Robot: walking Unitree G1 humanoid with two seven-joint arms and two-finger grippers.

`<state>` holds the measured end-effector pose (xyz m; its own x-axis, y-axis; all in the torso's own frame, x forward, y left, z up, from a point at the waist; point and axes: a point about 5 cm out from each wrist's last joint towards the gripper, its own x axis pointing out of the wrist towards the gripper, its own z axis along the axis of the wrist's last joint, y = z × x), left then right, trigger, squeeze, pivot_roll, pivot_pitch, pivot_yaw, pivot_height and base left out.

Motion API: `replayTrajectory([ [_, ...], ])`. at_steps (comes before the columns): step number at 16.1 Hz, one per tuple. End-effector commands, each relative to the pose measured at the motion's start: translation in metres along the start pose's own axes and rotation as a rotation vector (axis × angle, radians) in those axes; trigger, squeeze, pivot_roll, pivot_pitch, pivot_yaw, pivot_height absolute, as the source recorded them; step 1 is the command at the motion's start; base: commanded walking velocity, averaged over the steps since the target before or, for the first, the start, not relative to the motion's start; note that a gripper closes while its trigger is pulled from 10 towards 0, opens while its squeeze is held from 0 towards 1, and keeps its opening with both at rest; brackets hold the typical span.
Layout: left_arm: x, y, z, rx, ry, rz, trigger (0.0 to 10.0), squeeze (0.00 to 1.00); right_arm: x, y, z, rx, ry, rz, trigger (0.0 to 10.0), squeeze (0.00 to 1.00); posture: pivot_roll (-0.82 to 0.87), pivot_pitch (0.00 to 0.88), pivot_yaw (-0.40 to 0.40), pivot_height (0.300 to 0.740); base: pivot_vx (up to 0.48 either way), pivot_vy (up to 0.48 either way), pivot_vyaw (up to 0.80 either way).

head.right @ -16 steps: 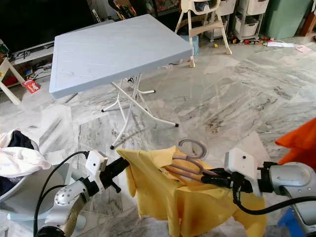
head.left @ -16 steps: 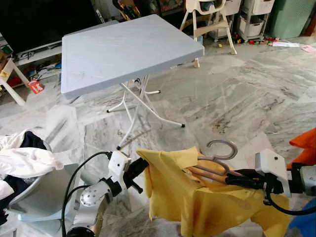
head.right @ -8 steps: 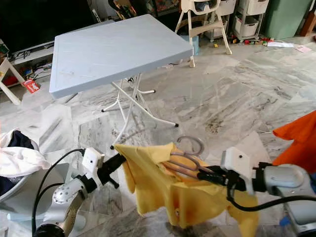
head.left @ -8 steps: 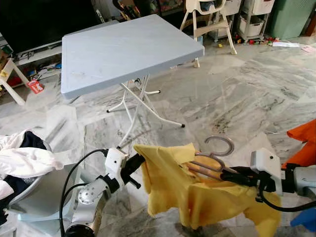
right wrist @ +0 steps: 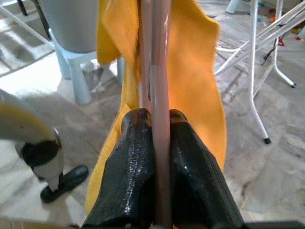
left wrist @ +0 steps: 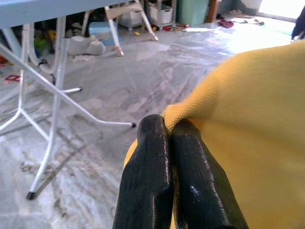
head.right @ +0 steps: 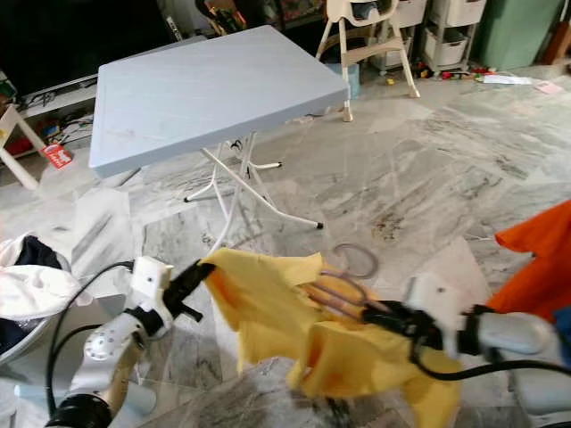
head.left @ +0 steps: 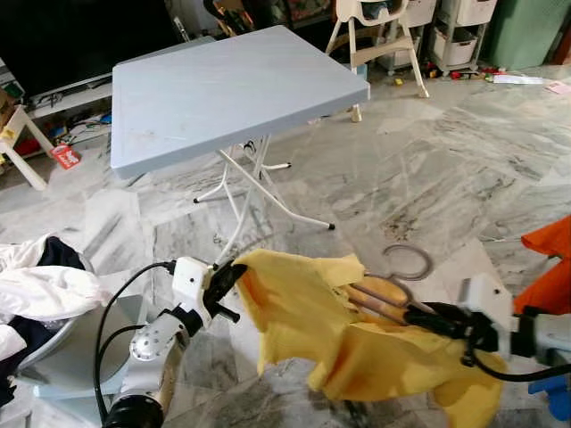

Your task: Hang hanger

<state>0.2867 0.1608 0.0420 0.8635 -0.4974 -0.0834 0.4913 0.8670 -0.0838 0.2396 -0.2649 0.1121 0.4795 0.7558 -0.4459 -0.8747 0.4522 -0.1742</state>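
Clenched on a corner of the yellow shirt (head.left: 357, 339), the left claw (head.left: 234, 272) holds that edge of the cloth up and out to the robot's left; in the left wrist view its two black fingers (left wrist: 152, 176) press together with a fold of yellow fabric pinched at their tips. On the other side, the right claw (head.left: 426, 314) is closed around the thin pinkish hanger (head.left: 393, 290), and the right wrist view shows the rod of the hanger (right wrist: 159, 95) running straight up between the two fingers, with the shirt draped over it beyond. The hanger's grey hook (head.left: 409, 263) sticks out above the cloth, over the marble floor (head.left: 464, 160). So the shirt hangs spread between the two claws, low in front of the robot, sagging toward the floor under the right one. Further ahead stands a pale blue folding counter (head.left: 232, 89) on white legs. A pile of white and dark laundry (head.left: 40, 285) lies at the robot's left, and an orange cloth (head.left: 551, 267) shows at the far right edge.
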Motion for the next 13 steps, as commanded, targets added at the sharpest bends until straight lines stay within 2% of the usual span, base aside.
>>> replayTrajectory([
  [1, -0.003, 0.013, 0.005, 0.009, -0.011, 0.052, 0.0, 0.0, -0.014, -0.009, 0.003, -0.024, -0.014, -0.034, 10.0, 0.0, -0.15, 0.041, 0.159, 0.74, 0.0, 0.0, 0.0],
  [2, -0.004, 0.016, 0.006, 0.013, -0.01, 0.062, 0.0, 0.0, -0.029, -0.015, -0.003, -0.03, 0.03, -0.052, 10.0, 0.0, -0.15, 0.041, 0.158, 0.74, 0.0, 0.0, 0.0],
  [4, -0.005, 0.018, 0.005, 0.015, -0.006, 0.07, 0.0, 0.0, -0.048, -0.025, -0.012, -0.02, 0.084, -0.105, 10.0, 0.0, -0.15, 0.041, 0.158, 0.74, 0.0, 0.0, 0.0],
  [7, -0.009, 0.019, 0.0, 0.011, 0.009, 0.081, 0.0, 0.0, -0.066, -0.03, -0.023, 0.002, 0.145, -0.147, 10.0, 0.0, -0.15, 0.042, 0.157, 0.74, 0.0, 0.0, 0.0],
  [9, -0.011, 0.018, -0.004, 0.008, 0.021, 0.08, 0.0, 0.0, -0.073, -0.031, -0.026, 0.018, 0.147, -0.165, 10.0, 0.0, -0.15, 0.042, 0.158, 0.74, 0.0, 0.0, 0.0],
  [13, -0.019, 0.019, -0.016, -0.001, 0.061, 0.103, 0.0, 0.0, -0.096, -0.042, -0.028, 0.038, 0.169, -0.252, 10.0, 0.0, -0.15, 0.039, 0.163, 0.74, 0.0, 0.0, 0.0],
])
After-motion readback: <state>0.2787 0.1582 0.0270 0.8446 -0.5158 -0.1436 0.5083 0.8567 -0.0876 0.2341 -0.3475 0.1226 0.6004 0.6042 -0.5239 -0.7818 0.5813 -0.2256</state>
